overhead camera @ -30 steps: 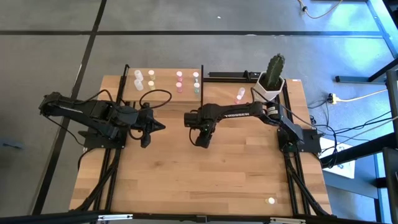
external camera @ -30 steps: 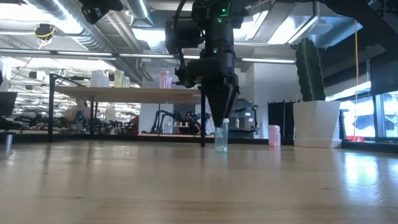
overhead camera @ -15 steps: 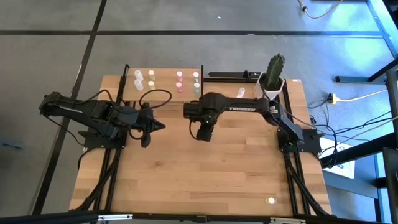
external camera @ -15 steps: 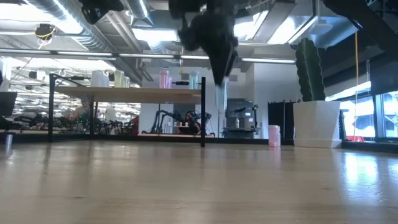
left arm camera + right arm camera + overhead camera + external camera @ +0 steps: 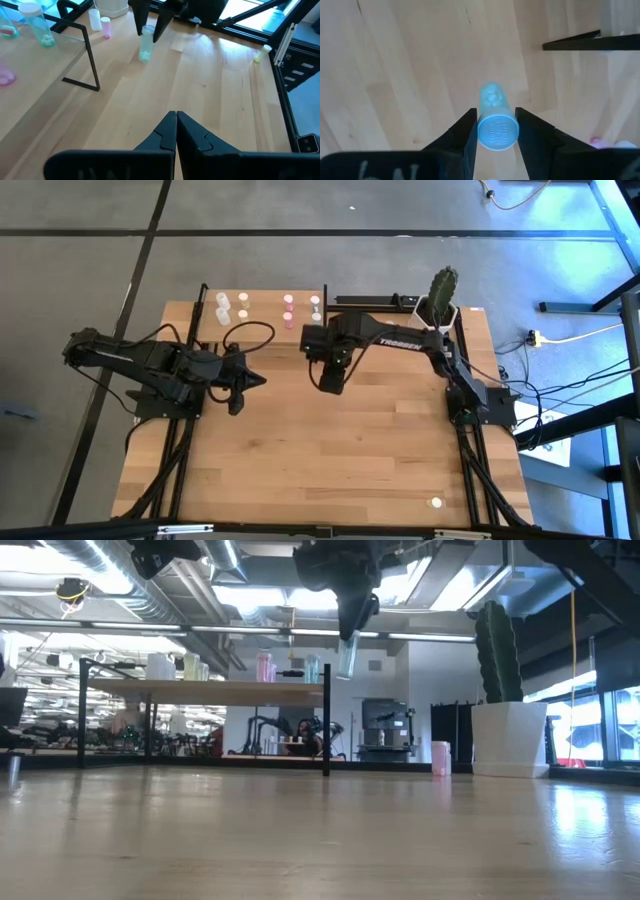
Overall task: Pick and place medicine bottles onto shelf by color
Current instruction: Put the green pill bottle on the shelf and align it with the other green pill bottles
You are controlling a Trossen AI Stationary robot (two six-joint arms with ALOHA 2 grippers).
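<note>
- Right gripper (image 5: 349,632): raised clear of the table (image 5: 300,470), near the shelf's (image 5: 205,690) corner post. Its fingers (image 5: 470,137) are partly closed, pinching a vial (image 5: 497,127) between them.
- Held vial: small clear cylinder with a pale green tint and a round flat cap; pale contents are visible at its far end in the right wrist view. In the low view it hangs below the fingertips, slightly tilted, about level with the shelf board.
- In the left wrist view the same vial (image 5: 146,42) hangs between two dark fingers, off the wood.
- Shelf: light board on thin black posts at the table's far edge. It carries white, yellowish, pink and pale green vials (image 5: 288,300) standing upright in small groups.
- One pink vial (image 5: 440,757) stands on the table, beside the white pot (image 5: 510,738) with the cactus (image 5: 443,283).
- Left gripper (image 5: 176,131): over the left half of the table, fingers fully closed, holding nothing.
</note>
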